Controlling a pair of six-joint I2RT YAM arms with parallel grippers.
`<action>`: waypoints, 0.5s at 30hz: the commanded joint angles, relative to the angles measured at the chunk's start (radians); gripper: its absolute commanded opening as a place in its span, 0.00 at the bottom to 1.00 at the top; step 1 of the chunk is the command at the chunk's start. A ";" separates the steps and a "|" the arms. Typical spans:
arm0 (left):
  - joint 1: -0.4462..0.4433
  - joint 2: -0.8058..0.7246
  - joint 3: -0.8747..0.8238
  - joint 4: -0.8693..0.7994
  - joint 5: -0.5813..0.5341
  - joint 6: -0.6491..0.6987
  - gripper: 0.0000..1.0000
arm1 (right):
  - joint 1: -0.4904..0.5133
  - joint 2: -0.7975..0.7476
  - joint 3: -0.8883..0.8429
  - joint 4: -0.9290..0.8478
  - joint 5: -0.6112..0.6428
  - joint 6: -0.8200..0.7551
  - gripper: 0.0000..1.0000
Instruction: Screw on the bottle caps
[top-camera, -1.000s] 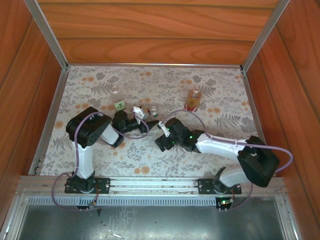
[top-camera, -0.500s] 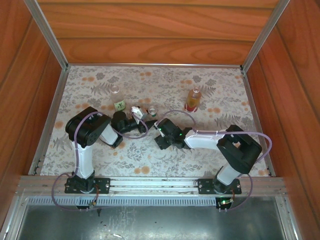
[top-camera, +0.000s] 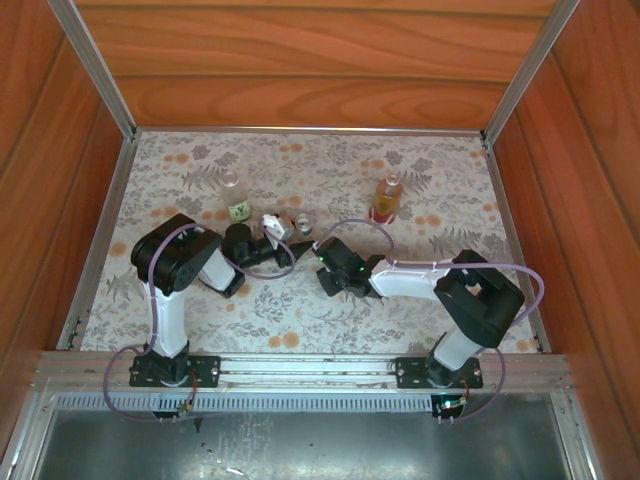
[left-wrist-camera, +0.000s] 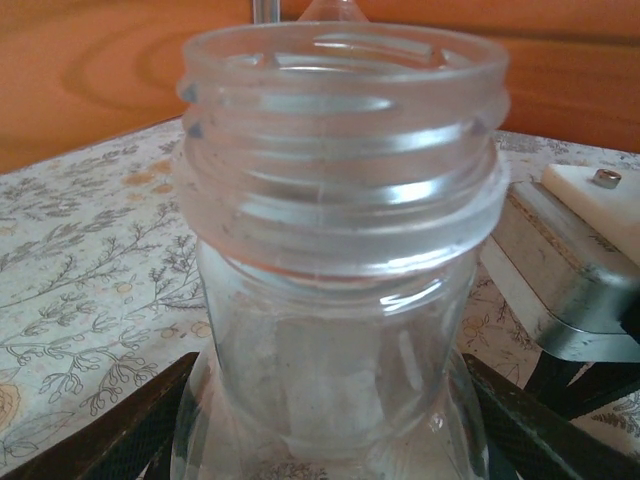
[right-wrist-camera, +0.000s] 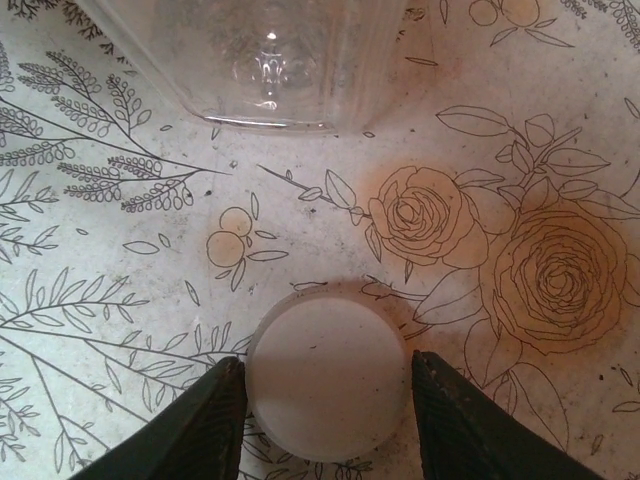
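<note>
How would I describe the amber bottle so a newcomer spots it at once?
Start at the floral mat and look to its far right half, past the right arm. One small bottle stands alone there. It holds amber liquid and wears a red-orange label, while the green-labelled bottle and the open bottle to its left are clear.
</note>
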 joint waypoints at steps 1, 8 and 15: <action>0.008 -0.004 -0.018 -0.027 0.038 0.007 0.64 | -0.010 -0.020 -0.013 -0.015 0.034 0.029 0.47; -0.002 0.002 -0.002 -0.030 0.112 -0.003 0.64 | -0.065 -0.079 -0.066 -0.030 0.085 0.115 0.48; -0.052 0.012 0.037 -0.046 0.167 -0.021 0.64 | -0.205 -0.178 -0.155 -0.081 0.104 0.244 0.47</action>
